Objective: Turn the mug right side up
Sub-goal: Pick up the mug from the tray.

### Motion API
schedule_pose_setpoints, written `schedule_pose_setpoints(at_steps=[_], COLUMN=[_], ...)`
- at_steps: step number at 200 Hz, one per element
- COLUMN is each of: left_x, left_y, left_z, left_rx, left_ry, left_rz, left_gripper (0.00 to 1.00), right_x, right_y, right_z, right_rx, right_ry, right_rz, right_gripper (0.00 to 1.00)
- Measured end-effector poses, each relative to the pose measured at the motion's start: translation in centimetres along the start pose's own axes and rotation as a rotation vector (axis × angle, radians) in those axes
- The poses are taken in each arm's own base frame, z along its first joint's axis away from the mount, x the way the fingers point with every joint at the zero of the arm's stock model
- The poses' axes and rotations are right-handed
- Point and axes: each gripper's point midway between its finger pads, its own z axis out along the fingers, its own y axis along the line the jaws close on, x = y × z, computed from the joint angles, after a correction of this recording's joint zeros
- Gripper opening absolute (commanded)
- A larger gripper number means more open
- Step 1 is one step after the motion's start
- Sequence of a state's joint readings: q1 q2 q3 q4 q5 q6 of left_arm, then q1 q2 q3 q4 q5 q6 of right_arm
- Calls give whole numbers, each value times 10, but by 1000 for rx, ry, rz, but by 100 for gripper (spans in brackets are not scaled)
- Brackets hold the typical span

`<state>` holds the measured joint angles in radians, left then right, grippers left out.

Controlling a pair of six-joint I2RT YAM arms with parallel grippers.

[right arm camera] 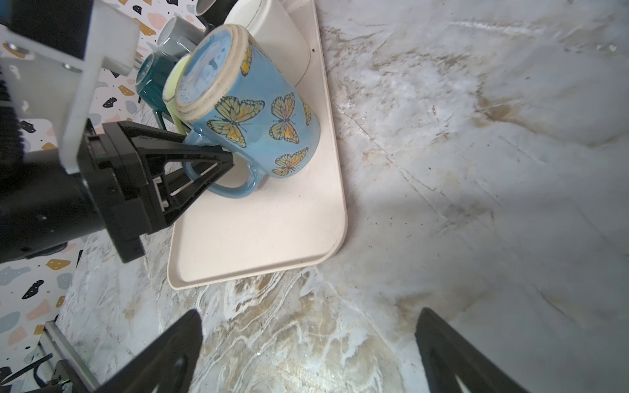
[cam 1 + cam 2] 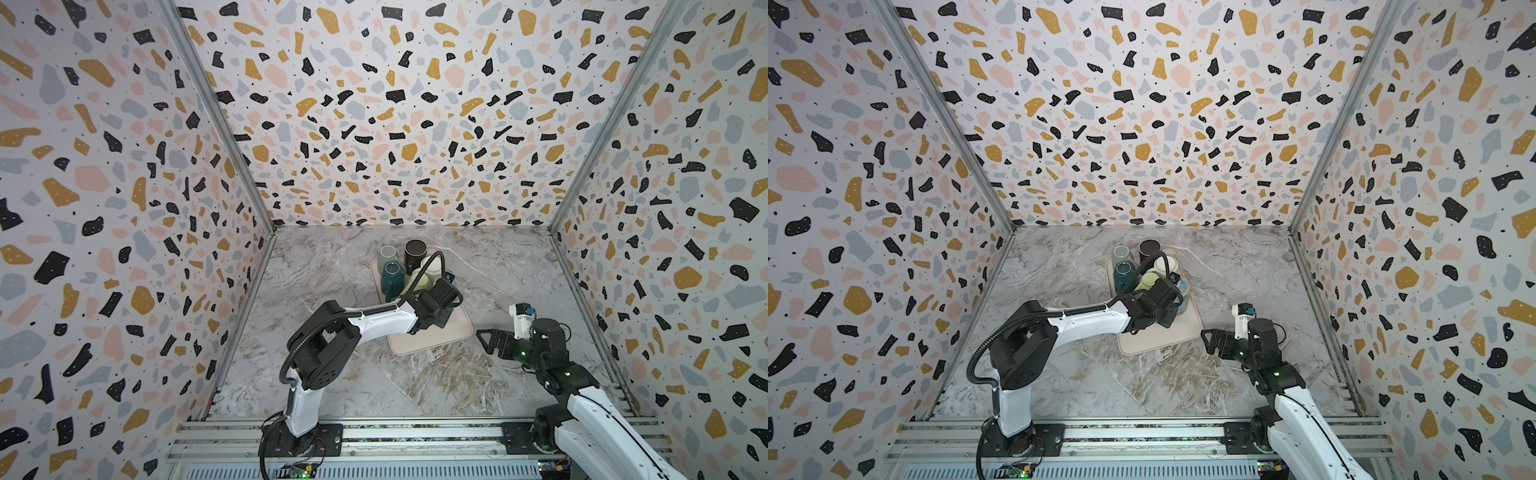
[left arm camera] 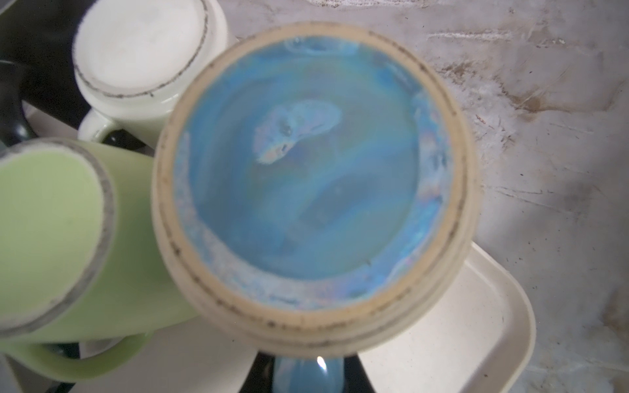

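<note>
Filling the left wrist view, blurred: the upturned base of the butterfly mug (image 3: 313, 183), a blue disc in a beige ring. Its handle is cut off at the frame edge.

Mug location: upside down on the cream tray (image 1: 258, 238), on the long side facing the right arm, handle toward the tray's bare near end. Whether the rim touches the tray, I cannot tell.

Left gripper (image 1: 221, 166): fingers pinched onto the mug's handle, seen clearly only from the right wrist. Right gripper (image 1: 309, 314): fingers spread wide, nothing between them, low over the marble table (image 1: 476, 170) and well clear of the tray.

Obstacles: a green mug (image 3: 51, 238) tilts just beside the butterfly mug on the side away from the right arm; contact uncertain. A white mug (image 3: 136, 51), base up, sits just behind. Farther back on the tray are a teal mug (image 2: 392, 276), a grey mug (image 2: 388, 254) and a black mug (image 2: 415, 253).

Hidden: in both top views the left wrist covers the butterfly mug almost wholly; only a sliver of blue shows (image 2: 1183, 286). Mug interiors are not visible.

Room: the tray's near half is bare. Open marble lies between the tray and the right gripper, and more toward the front rail (image 2: 415, 436). Patterned walls close in three sides.
</note>
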<state>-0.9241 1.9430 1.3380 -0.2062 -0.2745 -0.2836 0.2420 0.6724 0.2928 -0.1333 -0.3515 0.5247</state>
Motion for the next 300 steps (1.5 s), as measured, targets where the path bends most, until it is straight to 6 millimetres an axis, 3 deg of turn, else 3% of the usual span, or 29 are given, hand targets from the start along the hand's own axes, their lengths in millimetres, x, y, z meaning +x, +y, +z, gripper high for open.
schedule_pose_setpoints(at_steps=[139,221,300], left_x=[-12,-46,-59], left_y=[-6,-5,-10], left_z=[-27,-69,-92], left_rx=[67,117,195], left_ry=[-28,-170,-257], left_rz=[-1,-44,-106], left_gripper=[0,0,0], right_x=[12,23,-1], right_y=[1,7,36], right_z=[6,13,9], right_rx=[-52,-139,-287], right_ry=[10,16,-53], right_rz=[53,82,63], right_gripper=[99,99,99])
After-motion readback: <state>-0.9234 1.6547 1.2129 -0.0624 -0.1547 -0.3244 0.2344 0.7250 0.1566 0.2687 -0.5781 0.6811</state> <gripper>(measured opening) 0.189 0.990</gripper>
